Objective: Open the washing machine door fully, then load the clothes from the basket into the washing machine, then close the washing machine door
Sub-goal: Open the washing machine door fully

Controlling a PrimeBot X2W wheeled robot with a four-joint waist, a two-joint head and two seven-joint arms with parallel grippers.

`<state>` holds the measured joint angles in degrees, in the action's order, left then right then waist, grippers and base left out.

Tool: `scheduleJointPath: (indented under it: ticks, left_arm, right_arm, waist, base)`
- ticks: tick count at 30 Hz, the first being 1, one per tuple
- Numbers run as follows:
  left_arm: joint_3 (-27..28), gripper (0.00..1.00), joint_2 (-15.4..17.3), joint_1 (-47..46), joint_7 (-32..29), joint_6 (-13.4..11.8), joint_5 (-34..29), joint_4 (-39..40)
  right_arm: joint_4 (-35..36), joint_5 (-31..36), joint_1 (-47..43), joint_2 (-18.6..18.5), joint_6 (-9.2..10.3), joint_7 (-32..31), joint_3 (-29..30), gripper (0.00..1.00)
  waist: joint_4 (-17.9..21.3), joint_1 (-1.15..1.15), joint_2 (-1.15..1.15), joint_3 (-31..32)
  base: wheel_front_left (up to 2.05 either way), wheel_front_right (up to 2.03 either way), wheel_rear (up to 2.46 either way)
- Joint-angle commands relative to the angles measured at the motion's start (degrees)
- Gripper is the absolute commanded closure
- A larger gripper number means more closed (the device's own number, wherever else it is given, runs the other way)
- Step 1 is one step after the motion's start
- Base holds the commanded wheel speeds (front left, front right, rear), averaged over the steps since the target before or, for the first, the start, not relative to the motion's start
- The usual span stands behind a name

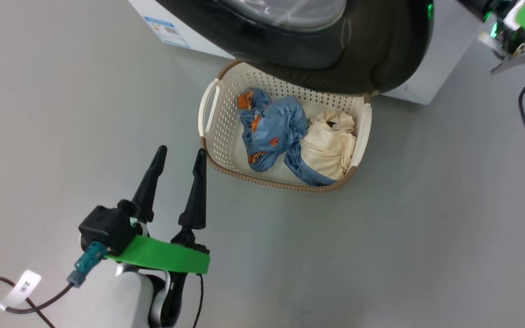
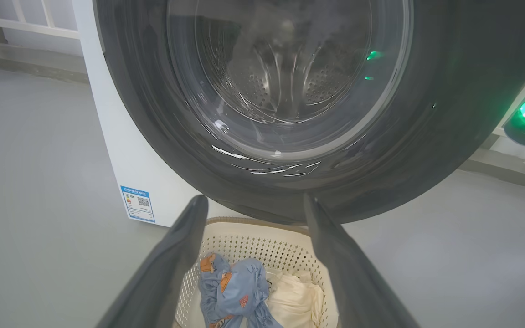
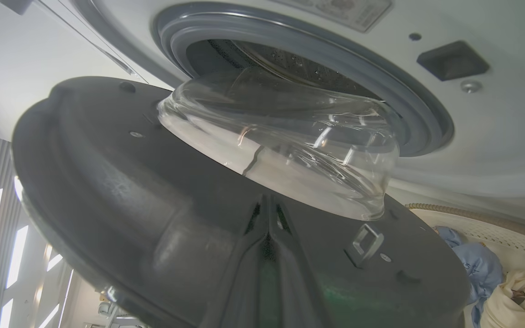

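The washing machine door (image 3: 107, 182) looks heavy, stiff and slick. It is best pushed on its inner face, where the right gripper (image 3: 268, 207) lies with its fingers shut together. The clothes (image 1: 285, 132), soft and light, sit in the basket (image 1: 219, 136) at the door's 6 o'clock. The left gripper (image 1: 181, 152), fingers spread and empty, hovers at the basket's 8 o'clock. The right wrist view shows the door standing off the gasket (image 3: 426, 118), a gap the head view hides.

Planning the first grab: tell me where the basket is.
Head view, centre: the basket sits on the floor before the washer, its far rim under the door, just right of the left gripper.
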<state>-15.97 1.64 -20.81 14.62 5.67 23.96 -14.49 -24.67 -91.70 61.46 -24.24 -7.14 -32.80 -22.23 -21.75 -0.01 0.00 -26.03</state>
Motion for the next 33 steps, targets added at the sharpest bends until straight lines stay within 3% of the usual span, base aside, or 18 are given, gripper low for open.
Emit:
scheduleJointPath:
  ticks: [1,17,33]
  left_arm:
    - [2.3,0.00,1.2,1.5,0.4,0.0,-1.0,0.6]
    - [4.3,0.00,1.2,5.1,0.4,1.0,-4.9,-0.2]
    - [4.0,0.00,1.2,8.2,0.4,1.5,-5.6,-0.2]
  right_arm:
    - [2.2,0.4,-2.1,1.8,-0.35,-0.8,-0.9,1.00]
    - [5.0,0.2,-9.4,5.4,-0.35,-3.4,-3.6,1.00]
    - [9.1,-0.4,-15.9,8.7,-0.35,-7.4,-5.8,1.00]
  waist:
    - [0.3,0.01,0.00,1.1]
    - [1.3,0.01,0.00,6.5]
    - [-0.6,0.01,0.00,10.2]
  base:
    - [0.00,0.00,0.00]
    - [0.00,0.00,0.00]
    - [0.00,0.00,0.00]
